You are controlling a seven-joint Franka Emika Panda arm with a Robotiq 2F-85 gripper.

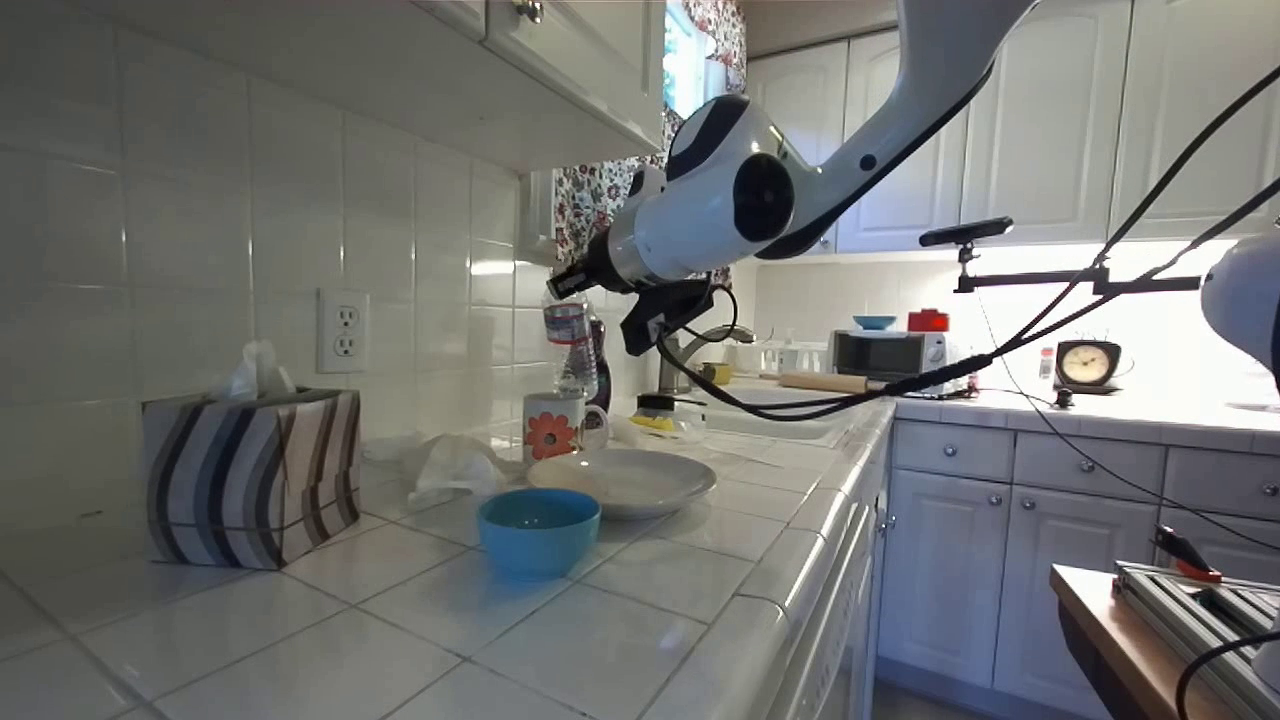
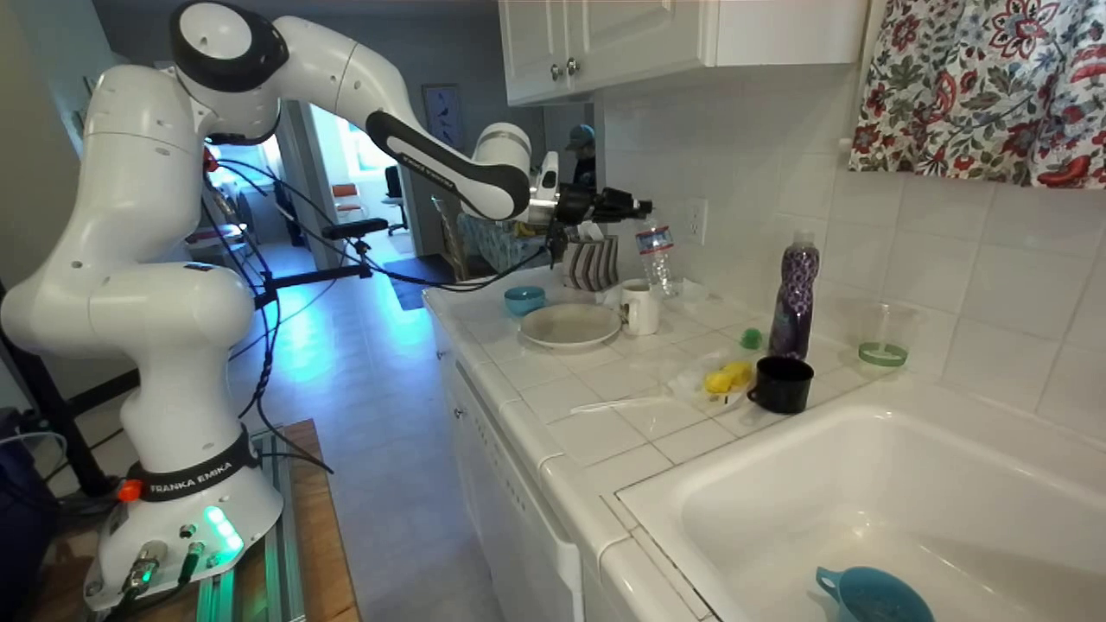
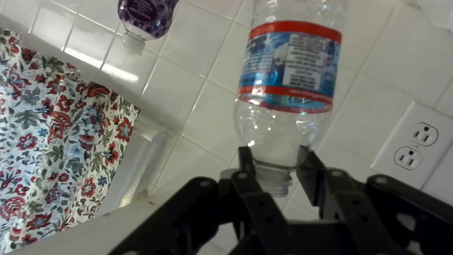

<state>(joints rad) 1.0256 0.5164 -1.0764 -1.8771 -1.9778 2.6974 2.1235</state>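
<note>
Bottle [image 3: 290,65] leans near the white mug [image 2: 640,311], neck clamped in the end effector [image 3: 274,156]; whether its base touches the surface [image 1: 400,655] is unclear. Thin plastic probably dents easily, so squeeze gently and keep clear of the white mug.

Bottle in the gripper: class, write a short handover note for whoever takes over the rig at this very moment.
Gripper: shut on the neck of the tilted, uncapped bottle.
Where: the bottle's lower end shows behind the white mug in an exterior view; plate and blue bowl stand on the counter.
Done: bottle gripped.
Left: bottle not yet released; can't tell whether its base touches the counter.
</note>
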